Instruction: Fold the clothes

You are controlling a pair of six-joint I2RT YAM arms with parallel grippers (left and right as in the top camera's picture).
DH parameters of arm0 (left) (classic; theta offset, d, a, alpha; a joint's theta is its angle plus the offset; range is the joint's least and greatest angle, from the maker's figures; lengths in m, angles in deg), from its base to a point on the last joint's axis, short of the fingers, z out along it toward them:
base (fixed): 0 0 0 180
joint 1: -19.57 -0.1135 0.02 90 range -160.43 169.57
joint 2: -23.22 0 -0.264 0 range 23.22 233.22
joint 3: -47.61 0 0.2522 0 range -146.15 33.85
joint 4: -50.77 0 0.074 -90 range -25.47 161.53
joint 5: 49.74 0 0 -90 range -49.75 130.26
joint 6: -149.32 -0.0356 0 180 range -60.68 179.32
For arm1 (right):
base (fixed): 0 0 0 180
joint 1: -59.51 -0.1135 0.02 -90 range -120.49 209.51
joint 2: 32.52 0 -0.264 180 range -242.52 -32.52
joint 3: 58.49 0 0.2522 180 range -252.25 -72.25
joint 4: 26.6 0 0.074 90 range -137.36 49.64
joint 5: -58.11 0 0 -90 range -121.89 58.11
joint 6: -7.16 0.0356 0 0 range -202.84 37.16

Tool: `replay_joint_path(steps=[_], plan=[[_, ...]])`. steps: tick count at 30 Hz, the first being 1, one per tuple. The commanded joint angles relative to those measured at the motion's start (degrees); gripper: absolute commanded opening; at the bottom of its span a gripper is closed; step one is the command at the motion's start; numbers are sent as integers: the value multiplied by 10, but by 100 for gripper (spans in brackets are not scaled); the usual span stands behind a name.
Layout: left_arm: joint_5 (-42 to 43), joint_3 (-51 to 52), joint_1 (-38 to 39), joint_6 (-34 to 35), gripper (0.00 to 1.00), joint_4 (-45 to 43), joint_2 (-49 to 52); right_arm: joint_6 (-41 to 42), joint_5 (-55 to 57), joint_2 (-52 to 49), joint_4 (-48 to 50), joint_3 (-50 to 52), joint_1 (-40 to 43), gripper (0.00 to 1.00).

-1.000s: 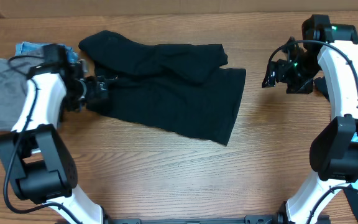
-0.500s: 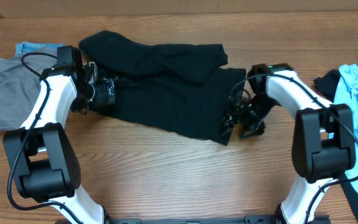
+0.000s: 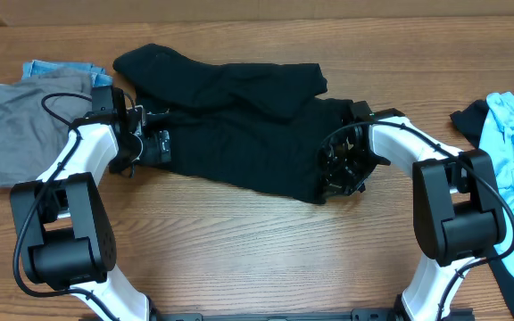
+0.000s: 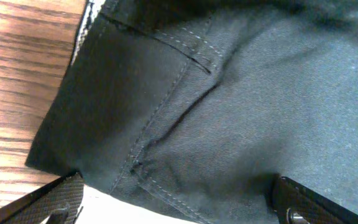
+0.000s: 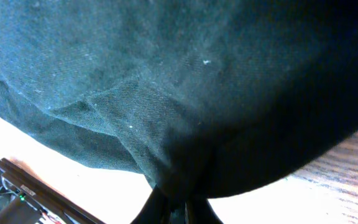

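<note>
Folding is not yet under way, by my judgement: the black shorts (image 3: 239, 125) lie spread across the middle of the table (image 3: 239, 259), loosely rumpled along the far edge, with no clean fold. Every fold remains. Their long axis runs from far left to near right, waistband end left, leg hems right. My left gripper (image 3: 161, 144) stands wide open, its jaws either side of the left edge. My right gripper (image 3: 330, 178) is closed, pinching the near-right hem corner.

Pair of plain black soft-fabric shorts (image 3: 239, 125), paler seam stitching; grey folded garment (image 3: 5, 125); light blue printed shirt (image 3: 509, 129); brown wood-grain surface (image 3: 239, 259).
</note>
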Motion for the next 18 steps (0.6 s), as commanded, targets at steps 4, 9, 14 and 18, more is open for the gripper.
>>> replay_joint_path(steps=[4,9,14,18], plan=[[-9,6,1,36,54,43,-4,23,71,-2,2,3,21,4],[8,0,1,67,28,71,-11,22,79,-2,0,3,59,4],[-81,-2,1,160,70,77,-11,20,79,-2,-3,3,63,4],[-80,-2,1,229,81,36,-11,20,79,-2,-6,3,63,4]])
